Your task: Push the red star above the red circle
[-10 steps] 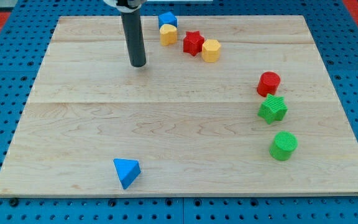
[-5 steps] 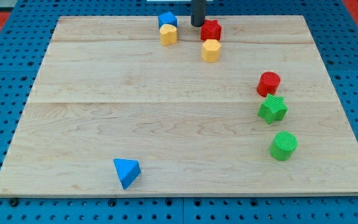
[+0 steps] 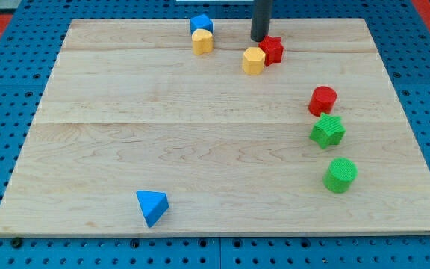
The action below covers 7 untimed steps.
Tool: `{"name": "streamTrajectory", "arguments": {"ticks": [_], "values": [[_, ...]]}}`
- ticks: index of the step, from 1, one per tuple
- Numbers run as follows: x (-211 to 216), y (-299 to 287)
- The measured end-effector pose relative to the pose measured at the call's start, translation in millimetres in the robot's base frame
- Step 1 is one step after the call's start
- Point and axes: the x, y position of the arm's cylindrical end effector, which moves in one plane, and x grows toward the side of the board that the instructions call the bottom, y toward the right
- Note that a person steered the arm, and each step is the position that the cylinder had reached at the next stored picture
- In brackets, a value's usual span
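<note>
The red star (image 3: 273, 49) lies near the view's top, touching the right side of a yellow hexagon block (image 3: 253, 60). My tip (image 3: 259, 39) stands just to the upper left of the red star, touching or nearly touching it. The red circle (image 3: 322, 100) lies lower and to the right, apart from the star, directly above a green star (image 3: 327, 131).
A blue block (image 3: 201, 23) and a yellow block (image 3: 202, 41) sit together at the top, left of my tip. A green circle (image 3: 340, 175) lies below the green star. A blue triangle (image 3: 152, 206) lies near the bottom left of the wooden board (image 3: 110, 127).
My tip swept from the board's upper left to the top middle, then right and down. The red star moved right, from the yellow hexagon's left to its right side.
</note>
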Motion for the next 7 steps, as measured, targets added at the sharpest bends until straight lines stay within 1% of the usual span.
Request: {"name": "streamTrajectory", "arguments": {"ticks": [1,2,3,4,5,6,7], "values": [[11,-15],[27,69],[54,109],[36,101],[17,167],[69,172],[94,131]]}}
